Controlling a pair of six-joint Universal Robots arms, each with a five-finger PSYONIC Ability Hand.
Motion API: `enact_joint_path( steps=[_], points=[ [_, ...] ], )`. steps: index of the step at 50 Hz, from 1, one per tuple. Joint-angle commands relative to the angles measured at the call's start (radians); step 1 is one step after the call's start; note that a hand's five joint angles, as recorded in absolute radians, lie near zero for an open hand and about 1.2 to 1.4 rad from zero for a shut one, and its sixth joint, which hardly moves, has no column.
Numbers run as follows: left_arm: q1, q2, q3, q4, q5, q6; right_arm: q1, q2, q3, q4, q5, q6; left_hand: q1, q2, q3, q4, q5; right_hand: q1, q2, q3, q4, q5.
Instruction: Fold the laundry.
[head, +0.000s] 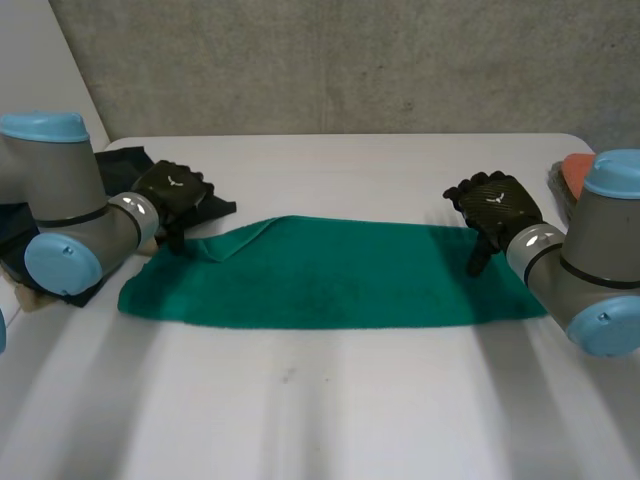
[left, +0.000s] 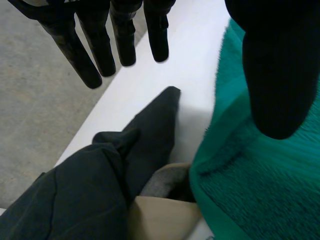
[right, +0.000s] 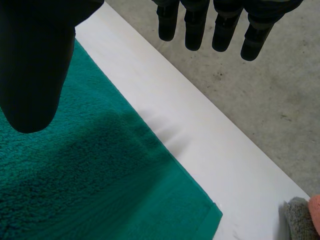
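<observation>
Between left robot hand (head: 175, 190), right robot hand (head: 497, 205), both spread, green towel (head: 330, 275), corner flipped.

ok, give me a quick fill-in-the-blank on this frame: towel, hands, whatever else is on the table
1. The towel spread across the white table is ____ in colour.
2. The left hand and the right hand each have straight fingers gripping nothing, so both are ____.
3. The dark garment lies by the end of the towel nearest the robot's ____ arm.

Missing words: green; open; left
</observation>
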Motion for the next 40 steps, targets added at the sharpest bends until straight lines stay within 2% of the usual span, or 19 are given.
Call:
enact_joint_path(
  steps=[1,12,14,15,17,18,22,25,28,35,40],
  points=[
    [-0.006,-0.051,0.031,-0.015,0.008,0.065,0.006,0.012,0.001,-0.004,0.003,-0.004,0.267,0.282,0.282,0.276,0.275,-0.056,-0.043,-0.031,-0.038,-0.05],
    [-0.034,-0.207,0.178,-0.051,-0.003,0.034,0.006,0.028,0.001,-0.009,0.019,-0.016,0.255,0.27,0.27,0.265,0.264,-0.056,-0.043,-0.031,-0.038,-0.05],
    [-0.037,-0.226,0.203,-0.067,-0.011,0.031,0.003,0.029,0.001,-0.014,0.022,-0.021,0.361,0.375,0.375,0.37,0.369,-0.056,-0.043,-0.031,-0.038,-0.05],
    [-0.038,-0.234,0.219,-0.071,-0.018,0.033,0.001,0.031,0.001,-0.017,0.025,-0.021,0.559,0.573,0.573,0.568,0.567,-0.056,-0.043,-0.031,-0.038,-0.05],
    [-0.041,-0.241,0.235,-0.071,-0.029,0.031,-0.002,0.031,-0.001,-0.021,0.031,-0.021,0.777,0.791,0.791,0.786,0.785,-0.056,-0.043,-0.031,-0.038,-0.05],
    [-0.047,-0.254,0.255,-0.074,-0.053,0.028,-0.007,0.032,-0.004,-0.021,0.034,-0.021,1.042,1.057,1.057,1.051,1.05,-0.056,-0.043,-0.031,-0.038,-0.05],
    [-0.057,-0.251,0.275,-0.087,-0.093,0.025,-0.019,0.028,-0.015,-0.021,0.039,-0.021,1.045,1.059,1.059,1.054,1.053,-0.056,-0.043,-0.031,-0.038,-0.05],
    [-0.069,-0.168,0.264,-0.122,-0.115,0.019,-0.031,0.023,-0.042,-0.012,0.034,-0.019,1.045,1.059,1.059,1.054,1.053,-0.056,-0.043,-0.031,-0.038,-0.05],
    [-0.078,-0.013,0.2,-0.122,-0.112,-0.019,-0.039,0.035,-0.099,0.011,0.013,-0.031,1.045,1.059,1.059,1.054,1.053,-0.056,-0.043,-0.031,-0.038,-0.05],
    [-0.106,0.315,-0.029,-0.041,-0.041,-0.064,-0.036,0.138,-0.347,0.241,-0.119,-0.166,1.045,1.059,1.059,1.054,1.053,-0.056,-0.043,-0.031,-0.038,-0.05],
    [-0.107,0.447,-0.167,0.021,-0.014,-0.058,-0.036,0.239,-0.511,0.356,-0.213,-0.205,1.045,1.059,1.059,1.054,1.053,-0.056,-0.043,-0.031,-0.038,-0.05]
  ],
)
